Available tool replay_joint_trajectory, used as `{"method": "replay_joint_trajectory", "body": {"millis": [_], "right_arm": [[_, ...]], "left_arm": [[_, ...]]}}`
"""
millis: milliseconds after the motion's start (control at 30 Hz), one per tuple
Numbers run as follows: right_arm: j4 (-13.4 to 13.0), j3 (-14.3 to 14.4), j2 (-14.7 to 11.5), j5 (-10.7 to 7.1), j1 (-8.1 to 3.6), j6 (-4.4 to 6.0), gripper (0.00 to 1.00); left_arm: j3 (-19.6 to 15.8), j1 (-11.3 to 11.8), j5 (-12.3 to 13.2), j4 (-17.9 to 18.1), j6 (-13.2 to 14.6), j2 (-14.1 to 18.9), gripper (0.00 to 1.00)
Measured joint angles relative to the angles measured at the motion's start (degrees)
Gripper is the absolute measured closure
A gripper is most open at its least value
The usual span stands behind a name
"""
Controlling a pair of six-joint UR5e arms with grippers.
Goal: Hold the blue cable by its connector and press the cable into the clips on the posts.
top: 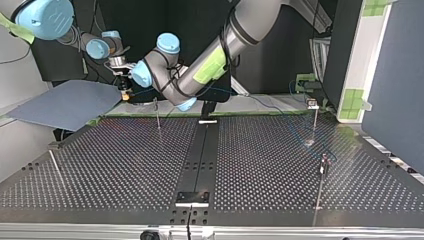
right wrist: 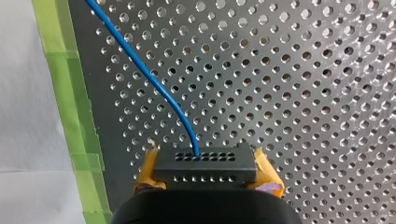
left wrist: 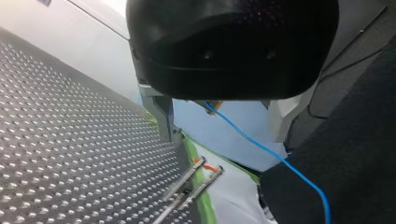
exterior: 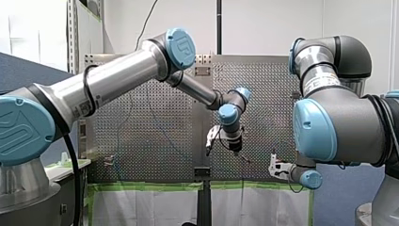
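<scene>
Gripping the black perforated connector (right wrist: 205, 163) squarely, my right end effector (right wrist: 208, 173) should draw the thin blue cable (right wrist: 140, 65) taut before pressing down.

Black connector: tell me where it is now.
In the right wrist view, the black connector is clamped between the yellow pads of my right tool, over the perforated table near the green tape.

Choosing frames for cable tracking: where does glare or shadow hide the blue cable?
Right wrist view: even light, blue cable plain above the connector. Left wrist view: the dark body of my left gripper looms, yet the cable shows below it. Top view: sheen on the perforated table leaves it faint by the posts.
</scene>
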Motion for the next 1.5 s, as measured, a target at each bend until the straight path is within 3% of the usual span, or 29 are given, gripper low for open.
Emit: {"method": "replay_joint_trajectory", "body": {"millis": [367, 533, 767, 1100, 1300, 1500], "right_arm": [[-0.3, 0.0, 0.0, 0.0, 0.1, 0.29, 1.0], [-0.7, 0.0, 0.0, 0.15, 0.1, 0.62, 1.0], [-0.8, 0.0, 0.0, 0.22, 0.27, 0.68, 1.0], [-1.0, 0.0, 0.0, 0.27, 0.5, 0.67, 1.0], [-0.9, 0.1, 0.0, 0.15, 0.85, -0.48, 1.0], [-1.1, 1.4, 0.0, -0.38, 0.98, -1.57, 1.0]], "left_arm": [[5.4, -0.3, 0.8, -5.6, -1.3, -5.5, 0.0], [5.0, -0.1, 1.2, -8.4, -1.1, -8.3, 0.0], [5.6, 0.0, 1.6, -11.7, -0.8, -9.1, 0.0], [10.1, -0.9, 1.7, -16.6, -1.3, -9.2, 0.0], [12.7, -0.1, 1.7, -19.6, -1.3, -9.2, 0.0], [13.1, 0.6, 1.8, -22.6, -1.2, -9.2, 0.0]]}}
